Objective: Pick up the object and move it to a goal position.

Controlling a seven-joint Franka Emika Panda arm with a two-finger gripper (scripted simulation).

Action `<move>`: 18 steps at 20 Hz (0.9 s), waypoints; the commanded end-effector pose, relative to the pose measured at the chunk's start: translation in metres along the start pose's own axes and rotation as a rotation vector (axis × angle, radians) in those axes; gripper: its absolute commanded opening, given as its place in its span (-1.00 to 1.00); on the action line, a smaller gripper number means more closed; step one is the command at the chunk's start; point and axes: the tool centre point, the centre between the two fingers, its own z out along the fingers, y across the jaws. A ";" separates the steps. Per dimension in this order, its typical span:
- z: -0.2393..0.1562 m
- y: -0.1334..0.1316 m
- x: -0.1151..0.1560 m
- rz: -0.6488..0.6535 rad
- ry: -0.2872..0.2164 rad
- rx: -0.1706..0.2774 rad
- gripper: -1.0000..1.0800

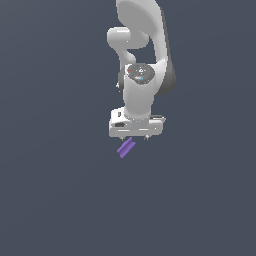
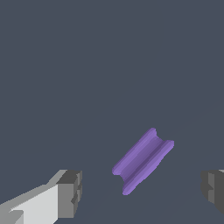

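The object is a small purple grooved block (image 1: pixel 126 147), lying at a slant on the flat grey surface just below the white gripper (image 1: pixel 135 137) in the exterior view. In the wrist view the block (image 2: pixel 143 160) lies diagonally between and a little beyond the two dark fingertips (image 2: pixel 70 192), which stand wide apart. The gripper is open and empty, and touches nothing. The block is narrower than the gap between the fingers.
The white arm (image 1: pixel 142 60) rises from the gripper toward the top of the exterior view. A plain dark grey surface (image 1: pixel 60 190) fills everything around. No goal marker shows.
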 end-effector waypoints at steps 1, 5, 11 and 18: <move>0.000 0.000 0.000 0.000 0.000 0.000 0.92; -0.002 0.011 -0.002 0.000 -0.006 -0.010 0.92; -0.004 0.028 -0.006 0.005 -0.017 -0.026 0.92; -0.003 0.028 -0.006 0.011 -0.016 -0.025 0.92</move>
